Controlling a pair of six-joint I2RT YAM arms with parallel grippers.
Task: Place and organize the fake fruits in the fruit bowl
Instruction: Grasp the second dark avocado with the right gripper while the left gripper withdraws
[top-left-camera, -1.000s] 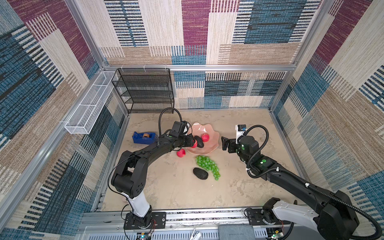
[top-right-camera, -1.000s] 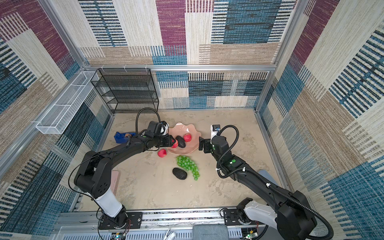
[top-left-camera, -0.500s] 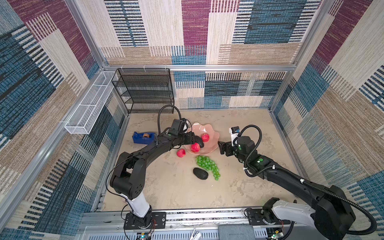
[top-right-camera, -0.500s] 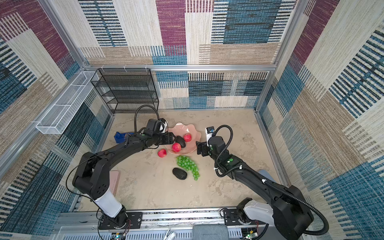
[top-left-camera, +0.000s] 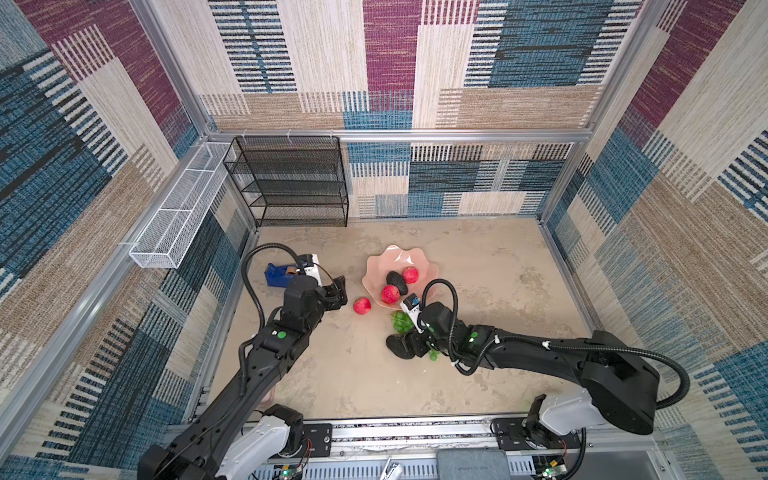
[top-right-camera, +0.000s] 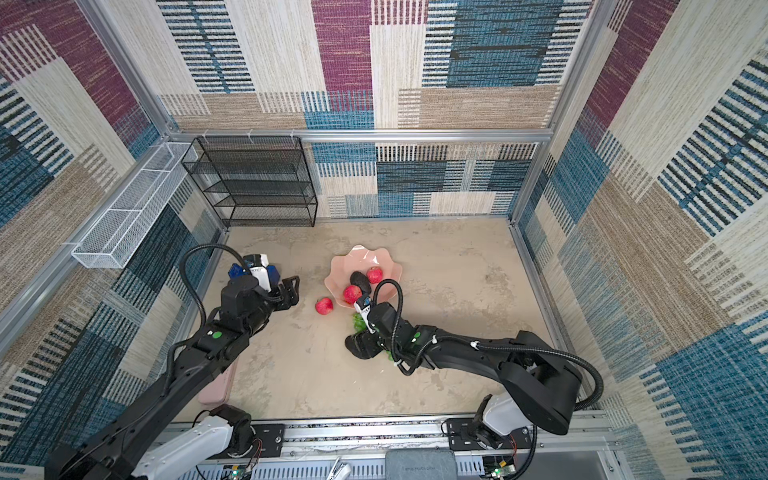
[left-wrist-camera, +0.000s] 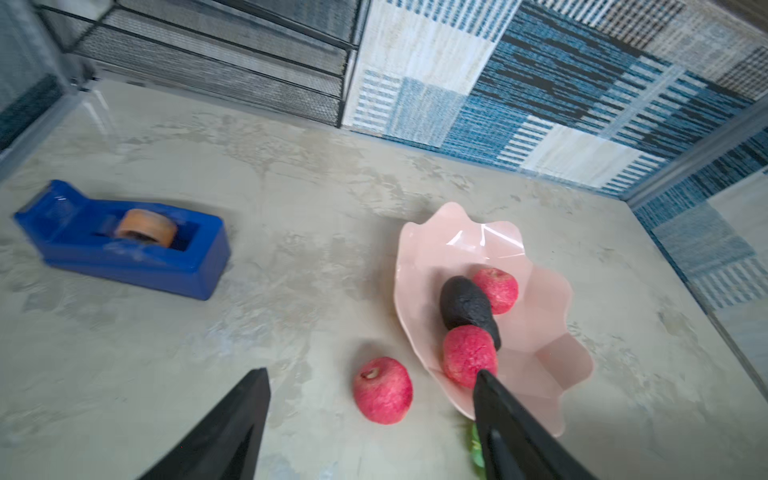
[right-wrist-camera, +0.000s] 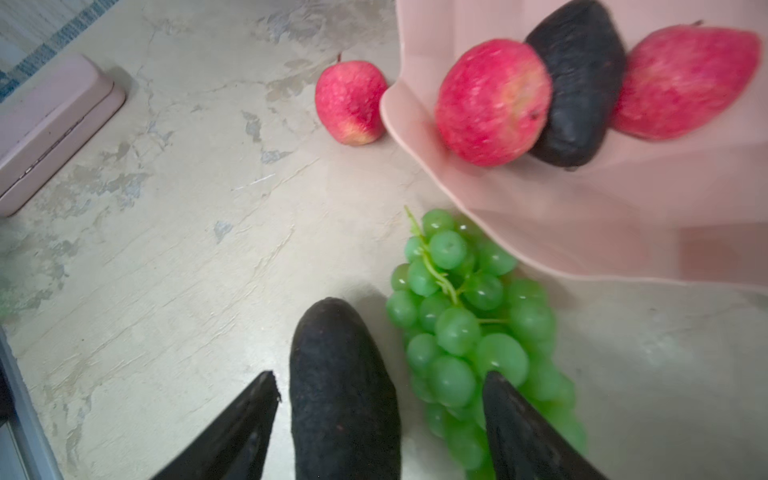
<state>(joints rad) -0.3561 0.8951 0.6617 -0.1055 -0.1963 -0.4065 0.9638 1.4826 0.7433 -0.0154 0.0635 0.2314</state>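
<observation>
Mottled tabletop (top-left-camera: 478, 257); right claw (right-wrist-camera: 380, 376) spread astride avocado (right-wrist-camera: 332, 332), grapes (top-left-camera: 400, 321) half-hidden; left claw (left-wrist-camera: 371, 371) released.

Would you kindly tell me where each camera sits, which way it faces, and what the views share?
Top views: high above the arm bases, looking down on the table; both arms show.
Left wrist: on the left arm, facing the fruit bowl and tape dispenser; open left gripper shows.
Right wrist: on the right arm, low over grapes; right gripper straddles an avocado.
Shared: all show the fruit bowl.

Bright, even light, soft shadows, glare on the fruit bowl (left-wrist-camera: 478, 243); wrist views motion-blurred
</observation>
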